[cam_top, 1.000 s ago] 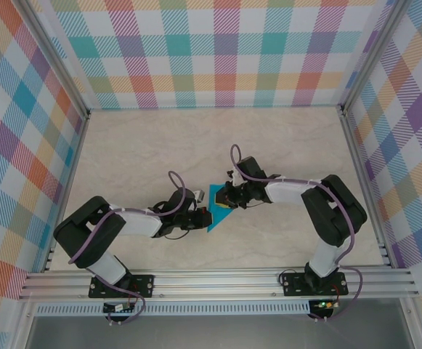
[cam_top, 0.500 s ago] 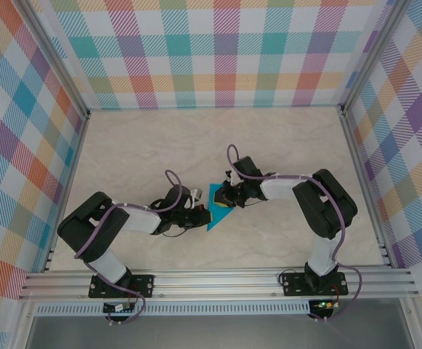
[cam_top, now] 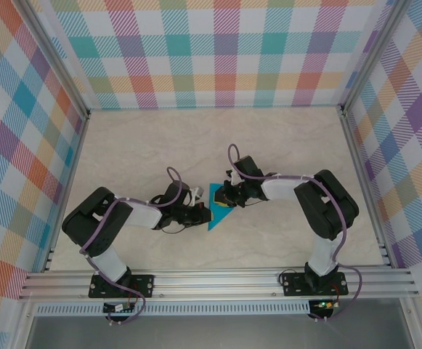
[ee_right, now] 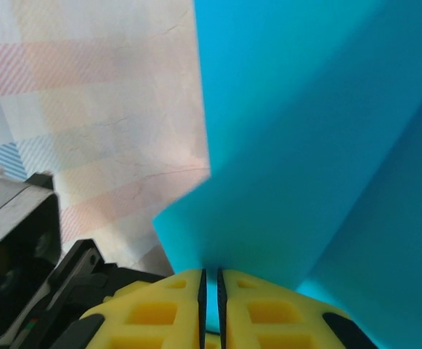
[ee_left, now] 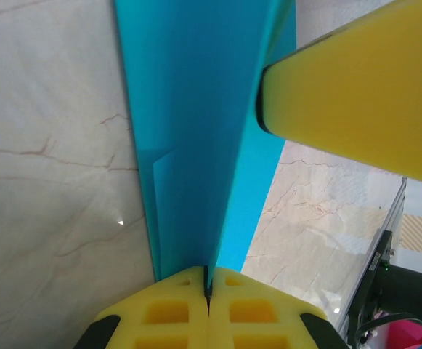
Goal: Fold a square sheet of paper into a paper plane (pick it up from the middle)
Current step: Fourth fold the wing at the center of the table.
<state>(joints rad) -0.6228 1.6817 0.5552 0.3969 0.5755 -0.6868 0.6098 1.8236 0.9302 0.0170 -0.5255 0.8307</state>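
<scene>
Mid-fold: the left end effector (ee_left: 208, 280) is clamped on one end of the teal paper plane (ee_left: 189, 131) lying mid-tabletop (cam_top: 160, 145), the right end effector (ee_right: 209, 280) is slightly open at its far edge, and next probably comes a careful, tear-free creasing.

the tabletop (cam_top: 160, 145) is a pale beige marble-look sheet with thin brown veins, and it carries one small bright glint (ee_left: 120, 222) in the left wrist view. three upright panels close it in: a back wall (cam_top: 218, 51), a left wall (cam_top: 14, 145) and a right wall (cam_top: 407, 131), all in pastel plaid. silver aluminium posts (cam_top: 53, 58) run up the corners, and a slotted aluminium rail (cam_top: 218, 283) crosses the near edge. below it lies a grey strip (cam_top: 218, 331), perhaps the floor. the light is soft and even.
</scene>
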